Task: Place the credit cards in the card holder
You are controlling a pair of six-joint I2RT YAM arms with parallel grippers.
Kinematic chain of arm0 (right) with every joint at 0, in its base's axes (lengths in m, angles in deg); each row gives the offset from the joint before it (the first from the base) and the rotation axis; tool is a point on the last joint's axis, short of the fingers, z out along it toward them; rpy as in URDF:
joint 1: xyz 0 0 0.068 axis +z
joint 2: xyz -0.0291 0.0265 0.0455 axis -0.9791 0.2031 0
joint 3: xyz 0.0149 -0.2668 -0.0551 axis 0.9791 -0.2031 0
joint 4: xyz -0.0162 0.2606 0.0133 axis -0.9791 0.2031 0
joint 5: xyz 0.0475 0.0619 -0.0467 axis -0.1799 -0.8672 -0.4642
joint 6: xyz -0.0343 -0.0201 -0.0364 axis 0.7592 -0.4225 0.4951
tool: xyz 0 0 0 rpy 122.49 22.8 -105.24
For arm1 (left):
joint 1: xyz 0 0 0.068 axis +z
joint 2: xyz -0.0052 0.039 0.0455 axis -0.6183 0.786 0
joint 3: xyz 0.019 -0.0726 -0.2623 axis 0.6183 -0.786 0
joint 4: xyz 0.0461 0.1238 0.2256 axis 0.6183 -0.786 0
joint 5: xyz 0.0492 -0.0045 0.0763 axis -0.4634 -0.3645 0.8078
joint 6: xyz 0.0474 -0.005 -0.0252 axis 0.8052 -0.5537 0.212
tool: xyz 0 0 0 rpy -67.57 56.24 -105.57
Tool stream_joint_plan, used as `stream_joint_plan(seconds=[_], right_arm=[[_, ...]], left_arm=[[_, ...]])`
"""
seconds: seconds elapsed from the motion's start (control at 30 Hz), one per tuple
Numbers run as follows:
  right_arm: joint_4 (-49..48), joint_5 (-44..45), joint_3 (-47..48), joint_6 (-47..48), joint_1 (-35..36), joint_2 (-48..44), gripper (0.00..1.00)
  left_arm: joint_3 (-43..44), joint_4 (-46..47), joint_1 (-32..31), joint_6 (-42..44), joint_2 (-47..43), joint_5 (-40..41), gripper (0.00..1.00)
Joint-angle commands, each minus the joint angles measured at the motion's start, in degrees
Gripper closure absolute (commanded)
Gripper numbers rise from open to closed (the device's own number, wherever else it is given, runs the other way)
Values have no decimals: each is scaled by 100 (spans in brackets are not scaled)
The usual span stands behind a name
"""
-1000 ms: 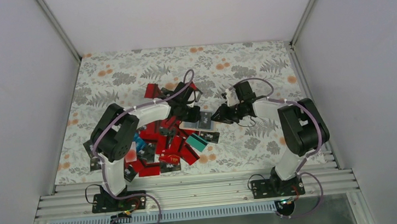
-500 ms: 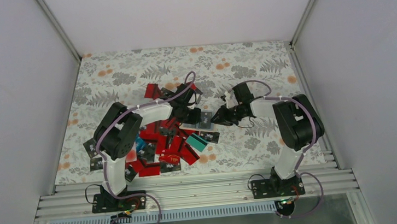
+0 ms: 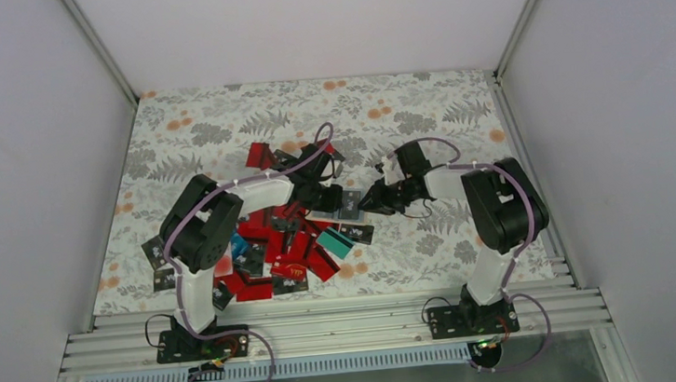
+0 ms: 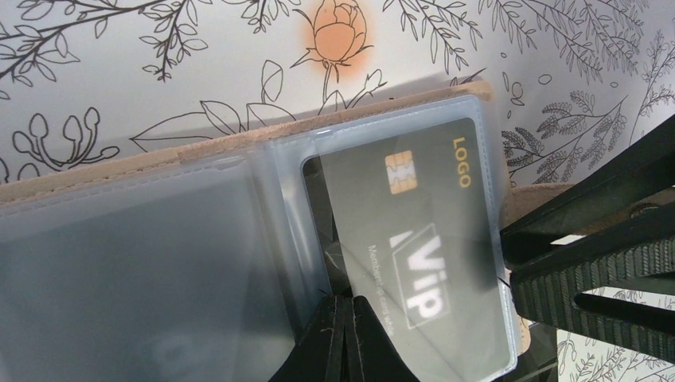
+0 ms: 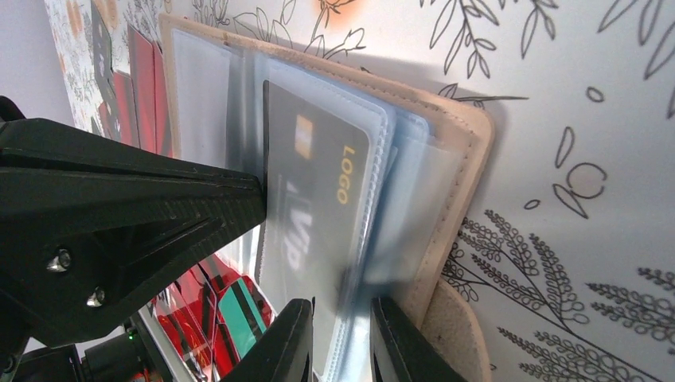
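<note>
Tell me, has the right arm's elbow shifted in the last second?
Yes: the right arm's elbow swung slightly left, away from the table's right rail.

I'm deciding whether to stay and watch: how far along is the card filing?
Not done yet: the card holder lies open, and a black card is mostly inside one clear sleeve. In hand: the left gripper, jaws shut, is at that card's edge while the right gripper, part open, is at the holder's edge. Left: the pile of loose credit cards on the table.

Heap of credit cards blocks near-left counter; left gripper, right gripper flank card holder; far counter strip open.
</note>
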Motion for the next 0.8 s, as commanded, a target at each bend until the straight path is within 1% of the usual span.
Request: stream_joint_plan(seconds=[0.0,0.57,0.77], right_arm=[[-114,-37,173,-18,127,137,79],[28,23,301,-1,229,161,79],[285,254,369,32,280,-22,81]], left_arm=[[-153,-76,-51,30,119,-21,98],[-177,-46,-88,4,111,-39,98],[-185,-51,-98,1,84,-48,98]])
